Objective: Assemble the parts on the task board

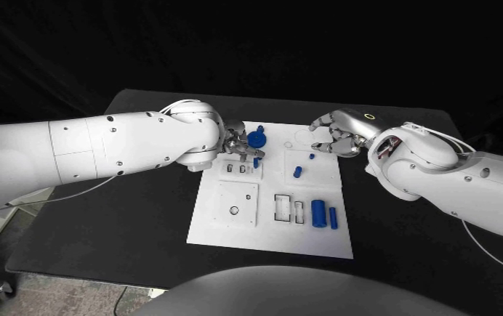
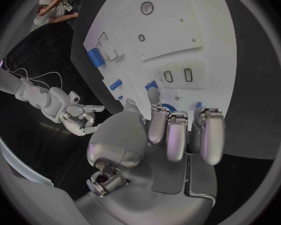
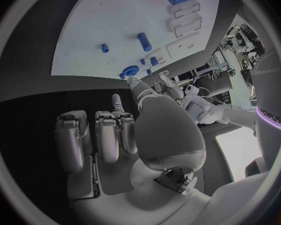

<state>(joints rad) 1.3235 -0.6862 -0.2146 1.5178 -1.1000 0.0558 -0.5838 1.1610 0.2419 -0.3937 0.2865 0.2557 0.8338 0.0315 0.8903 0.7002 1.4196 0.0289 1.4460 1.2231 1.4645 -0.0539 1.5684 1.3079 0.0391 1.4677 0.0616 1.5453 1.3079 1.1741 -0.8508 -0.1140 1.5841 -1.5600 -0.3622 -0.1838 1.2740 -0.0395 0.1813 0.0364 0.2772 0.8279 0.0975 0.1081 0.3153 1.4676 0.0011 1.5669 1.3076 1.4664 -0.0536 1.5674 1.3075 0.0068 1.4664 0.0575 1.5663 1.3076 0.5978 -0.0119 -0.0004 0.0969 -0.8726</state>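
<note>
The white task board (image 1: 236, 223) lies in the middle of the black table. At its far left corner my left hand (image 1: 237, 144) hovers near a blue gear (image 1: 256, 139), its fingertips well above the board; in the left wrist view the gear (image 2: 167, 106) peeks out between the fingers (image 2: 178, 135). My right hand (image 1: 337, 136) hovers over the board's far right corner, fingers curled in, holding nothing. A short blue peg (image 1: 298, 172) lies mid-board. A thick blue cylinder (image 1: 318, 213) and a thin blue pin (image 1: 334, 218) lie near the board's right edge.
Two empty rectangular slots (image 1: 291, 208) sit beside the thick cylinder, and a raised square plate with a hole (image 1: 235, 204) takes the board's near left. Bare black table (image 1: 115, 229) surrounds the board. In the right wrist view the gear (image 3: 129, 71) is seen beside my left hand (image 3: 159, 82).
</note>
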